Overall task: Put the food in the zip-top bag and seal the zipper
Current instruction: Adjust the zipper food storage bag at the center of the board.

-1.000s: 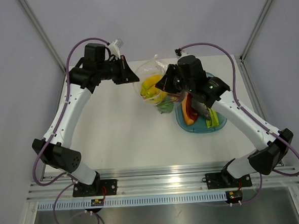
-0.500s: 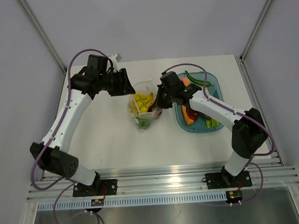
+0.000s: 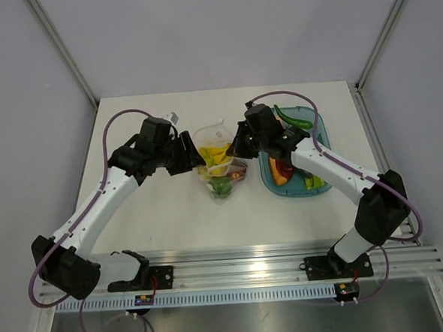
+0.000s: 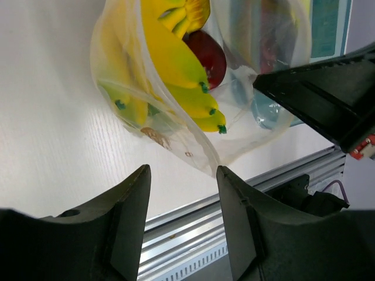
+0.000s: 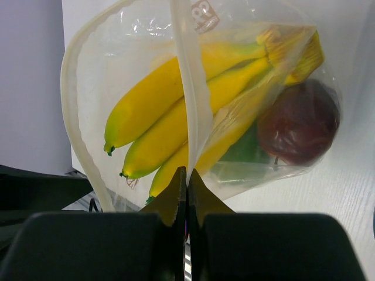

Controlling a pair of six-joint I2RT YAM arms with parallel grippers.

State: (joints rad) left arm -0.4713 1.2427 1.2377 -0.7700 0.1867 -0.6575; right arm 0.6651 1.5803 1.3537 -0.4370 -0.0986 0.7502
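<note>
Right tool (image 5: pixel 186 174) pinching zipper (image 5: pixel 188 88) | left tool (image 4: pixel 183 172) parted (table (image 4: pixel 47 146) between fingers (image 4: pixel 132 211)), zip-top bag (image 4: pixel 240 134) edge just ahead

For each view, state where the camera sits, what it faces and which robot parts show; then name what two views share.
Top external: above, behind both arms, looking down on the table; they show whole.
Left wrist: on the left arm, facing the zip-top bag; open left gripper.
Right wrist: on the right arm, facing the bag; right gripper shut on its zipper.
Both wrist views share the banana bunch and apple.
</note>
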